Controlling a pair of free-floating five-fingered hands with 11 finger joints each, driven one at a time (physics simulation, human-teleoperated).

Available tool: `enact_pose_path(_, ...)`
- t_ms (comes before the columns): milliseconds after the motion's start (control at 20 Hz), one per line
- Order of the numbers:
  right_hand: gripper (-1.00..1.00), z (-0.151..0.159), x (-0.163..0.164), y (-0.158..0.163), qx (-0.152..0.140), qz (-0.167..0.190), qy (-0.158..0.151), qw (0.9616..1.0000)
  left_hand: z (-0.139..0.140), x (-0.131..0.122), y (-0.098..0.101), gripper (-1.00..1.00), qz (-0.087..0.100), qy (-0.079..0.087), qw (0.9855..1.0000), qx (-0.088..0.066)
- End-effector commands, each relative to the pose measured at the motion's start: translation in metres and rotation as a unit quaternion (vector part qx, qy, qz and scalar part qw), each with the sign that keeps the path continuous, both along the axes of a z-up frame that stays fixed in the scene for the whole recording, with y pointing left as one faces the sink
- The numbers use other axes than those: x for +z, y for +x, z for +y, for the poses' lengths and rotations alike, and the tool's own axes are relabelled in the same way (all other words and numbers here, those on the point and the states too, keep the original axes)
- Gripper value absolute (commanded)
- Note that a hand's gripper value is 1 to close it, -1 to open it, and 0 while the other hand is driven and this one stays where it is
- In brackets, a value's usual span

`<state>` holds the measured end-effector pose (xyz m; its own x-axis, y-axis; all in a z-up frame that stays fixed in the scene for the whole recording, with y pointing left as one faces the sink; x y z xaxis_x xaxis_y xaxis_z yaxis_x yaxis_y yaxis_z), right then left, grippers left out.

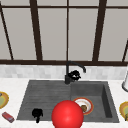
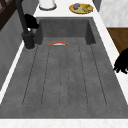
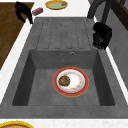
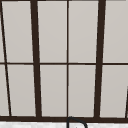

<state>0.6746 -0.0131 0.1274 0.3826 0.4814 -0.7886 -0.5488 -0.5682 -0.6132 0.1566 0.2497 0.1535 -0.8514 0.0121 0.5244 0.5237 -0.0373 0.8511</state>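
Observation:
My right hand (image 1: 74,75) is at the base of the black faucet (image 1: 67,72), behind the sink. Its fingers curl round the faucet's handle, which the hand hides. From the sides the same hand (image 2: 31,21) (image 3: 101,35) sits right against the faucet post (image 2: 28,37). My left hand (image 1: 37,113) hangs at the front edge of the drainboard (image 1: 42,97), fingers relaxed and pointing down, holding nothing. This left hand (image 2: 122,62) (image 3: 22,10) is beside the counter's front edge. In the basin lies a red-rimmed plate (image 3: 81,82) with a brown lump (image 3: 64,80) on it.
A big red ball (image 1: 67,115) covers the sink's front edge in the front view. Yellow plates (image 1: 2,100) (image 1: 123,110) sit on the counter at both ends, with a red block (image 1: 8,117) at the left and a white jar (image 1: 125,82) at the right. A window (image 4: 67,62) stands behind.

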Motion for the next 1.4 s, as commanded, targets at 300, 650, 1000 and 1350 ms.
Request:
enact_pose_path(300, 1.00, 0.009, -0.008, 0.005, -0.015, -0.002, 0.064, 0.9979, 0.000, 0.000, 0.000, 0.00, 0.000, 0.000, 1.0000, 0.000)
enact_pose_path(650, 1.00, -0.007, -0.007, -0.006, 0.014, -0.008, 0.068, 0.9976, 0.000, 0.000, 0.000, 0.00, 0.000, 0.000, 1.0000, 0.000)
enact_pose_path(1000, -1.00, 0.003, -0.004, -0.004, -0.001, 0.011, 0.093, 0.9956, 0.000, 0.000, 0.000, 0.00, 0.000, 0.000, 1.0000, 0.000)
enact_pose_path(1350, -1.00, 0.007, -0.008, -0.002, -0.005, 0.014, 0.148, 0.9889, 0.000, 0.000, 0.000, 0.00, 0.000, 0.000, 1.0000, 0.000)
